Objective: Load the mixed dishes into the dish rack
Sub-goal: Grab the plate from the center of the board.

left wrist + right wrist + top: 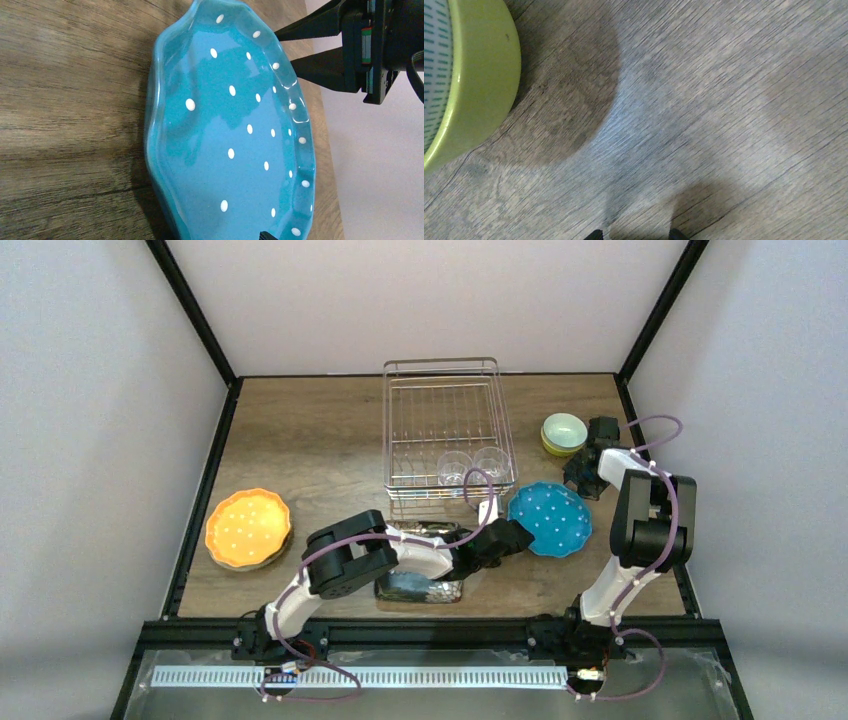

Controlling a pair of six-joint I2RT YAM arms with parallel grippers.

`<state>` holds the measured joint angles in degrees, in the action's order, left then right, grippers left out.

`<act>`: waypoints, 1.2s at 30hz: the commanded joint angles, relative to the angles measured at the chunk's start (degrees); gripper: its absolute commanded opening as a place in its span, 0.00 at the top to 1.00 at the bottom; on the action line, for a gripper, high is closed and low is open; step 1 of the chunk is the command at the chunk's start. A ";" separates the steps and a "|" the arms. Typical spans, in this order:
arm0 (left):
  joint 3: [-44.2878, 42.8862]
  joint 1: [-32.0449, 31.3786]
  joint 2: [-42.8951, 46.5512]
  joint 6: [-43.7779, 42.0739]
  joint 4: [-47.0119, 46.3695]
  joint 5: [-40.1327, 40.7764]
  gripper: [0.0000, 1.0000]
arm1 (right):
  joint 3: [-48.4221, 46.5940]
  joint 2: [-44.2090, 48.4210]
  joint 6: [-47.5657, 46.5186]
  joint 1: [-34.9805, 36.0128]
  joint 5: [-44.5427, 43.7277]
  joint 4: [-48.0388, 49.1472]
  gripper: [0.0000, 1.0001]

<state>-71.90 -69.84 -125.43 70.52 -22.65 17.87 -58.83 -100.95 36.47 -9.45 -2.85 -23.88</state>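
The blue white-dotted plate (pixel 550 519) lies on the table right of the dish rack's (pixel 445 430) front corner and fills the left wrist view (pixel 235 130). My left gripper (pixel 508 537) is at its left rim. One fingertip (pixel 265 235) shows over the plate's inside; the other is hidden. My right gripper (pixel 585 472) is open over bare wood (pixel 636 235), between the blue plate and the mint bowl stacked in the yellow-green bowl (pixel 564 433). The yellow-green bowl also shows in the right wrist view (pixel 479 80). Two clear glass cups (pixel 470 464) stand in the rack.
The orange dotted plate (pixel 248 528) sits on another plate at the left. The black square floral plate (pixel 418 585) lies under my left arm at the front. Dark frame posts and walls bound the table on three sides.
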 commanded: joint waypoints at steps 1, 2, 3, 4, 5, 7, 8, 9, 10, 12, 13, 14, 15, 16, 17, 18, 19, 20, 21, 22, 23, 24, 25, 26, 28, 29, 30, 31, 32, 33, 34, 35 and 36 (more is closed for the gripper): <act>-0.44 -0.10 -3.47 0.39 1.16 0.84 0.00 | 1.65 -1.22 0.88 -0.13 2.17 -1.94 0.23; -0.32 -0.11 -3.50 0.53 1.18 0.93 0.00 | 1.96 -1.12 0.84 -0.13 2.23 -1.88 0.23; -0.22 -0.06 -3.59 0.64 1.15 1.00 0.00 | 2.28 -1.03 0.88 -0.18 2.31 -1.94 0.23; -0.18 -0.05 -3.67 0.73 1.14 1.09 0.00 | 2.57 -0.87 0.85 -0.11 2.40 -1.90 0.23; -0.11 -0.03 -3.76 0.80 1.30 1.18 0.00 | 2.84 -0.64 0.76 -0.10 2.35 -1.94 0.23; 0.04 -0.16 -3.92 1.13 1.53 1.49 0.00 | 3.29 -0.34 0.64 -0.08 2.43 -1.96 0.23; 0.08 -0.12 -4.02 1.35 1.51 1.62 0.00 | 3.40 -0.18 0.62 -0.10 2.53 -2.09 0.23; 0.09 -0.13 -4.11 1.59 1.46 1.70 0.00 | 3.45 -0.09 0.57 -0.07 2.66 -2.24 0.23; 0.09 -0.12 -4.19 1.71 1.33 1.77 0.00 | 3.52 0.03 0.61 -0.10 2.75 -2.35 0.23; 0.09 -0.12 -4.30 1.95 0.94 2.03 0.00 | 3.69 0.24 0.60 -0.12 2.76 -2.61 0.23; 0.09 -0.16 -4.28 1.98 0.80 2.22 0.00 | 3.78 0.27 0.62 -0.06 2.76 -2.78 0.23; 0.14 -0.12 -4.22 1.99 0.65 2.44 0.00 | 3.93 0.31 0.63 -0.07 2.76 -2.93 0.23; 0.13 -0.12 -4.09 2.01 0.50 2.64 0.00 | 4.00 0.38 0.62 -0.07 2.76 -3.05 0.23; 0.36 -0.12 -3.93 1.99 0.28 2.88 0.00 | 4.17 0.46 0.62 -0.06 2.76 -3.17 0.23; 0.62 -0.12 -3.64 1.99 -0.13 3.07 0.00 | 4.35 0.61 0.67 -0.02 2.76 -3.29 0.23; 0.96 -0.16 -3.37 2.10 -0.68 3.36 0.00 | 4.60 0.77 0.75 0.00 2.76 -3.36 0.23; 1.38 -0.12 -3.07 2.20 -1.17 3.62 0.00 | 4.86 0.90 0.71 -0.03 2.76 -3.31 0.23; 1.67 -0.17 -2.87 2.29 -1.65 4.00 0.00 | 5.20 1.08 0.73 0.01 2.76 -3.33 0.23; 1.87 -0.12 -2.78 2.33 -1.86 4.23 0.00 | 5.36 1.19 0.81 0.04 2.76 -3.41 0.23; 1.93 -0.19 -2.68 2.36 -1.98 4.31 0.00 | 5.41 1.38 0.73 0.16 2.76 -3.58 0.23; 2.01 -0.20 -2.77 2.33 -2.22 4.28 0.00 | 5.39 1.51 0.66 0.24 2.76 -3.65 0.23; 2.11 -0.20 -2.88 2.60 -2.36 4.20 0.00 | 5.36 1.60 0.58 0.27 2.76 -3.75 0.23; 2.20 -0.23 -2.89 2.83 -2.53 4.26 0.00 | 5.31 1.67 0.62 0.33 2.76 -3.94 0.23; 2.32 -0.21 -2.86 2.93 -2.88 4.28 0.00 | 5.23 1.71 0.53 0.35 2.76 -4.14 0.23; 2.61 -0.19 -2.74 2.89 -3.35 4.47 0.00 | 4.94 1.65 0.40 0.40 2.76 -4.44 0.23; 2.78 -0.18 -2.68 2.78 -3.67 4.66 0.00 | 4.81 1.59 0.30 0.44 2.76 -4.63 0.23; 2.93 -0.20 -2.49 2.59 -3.82 4.99 0.00 | 4.66 1.55 0.15 0.43 2.76 -4.80 0.23; 3.05 -0.22 -2.38 2.35 -3.96 5.20 0.00 | 4.53 1.44 0.06 0.51 2.76 -4.93 0.23; 3.08 -0.21 -2.31 2.09 -4.09 5.38 0.00 | 4.49 1.33 -0.05 0.50 2.76 -5.09 0.23; 3.13 -0.21 -2.24 1.73 -4.13 5.42 0.00 | 4.29 1.19 -0.16 0.61 2.76 -5.15 0.23; 3.21 -0.21 -2.15 1.35 -4.34 5.38 0.00 | 4.14 1.05 -0.23 0.59 2.76 -5.29 0.23; 3.37 -0.25 -2.07 0.90 -4.70 5.23 0.00 | 4.02 0.85 -0.40 0.71 2.76 -5.46 0.23; 3.49 -0.21 -1.99 0.40 -5.03 5.17 0.00 | 3.91 0.64 -0.51 0.81 2.76 -5.67 0.23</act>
<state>-69.93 -70.35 -125.89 73.21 -27.31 20.67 -56.03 -99.33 36.03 -9.69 -2.02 -20.99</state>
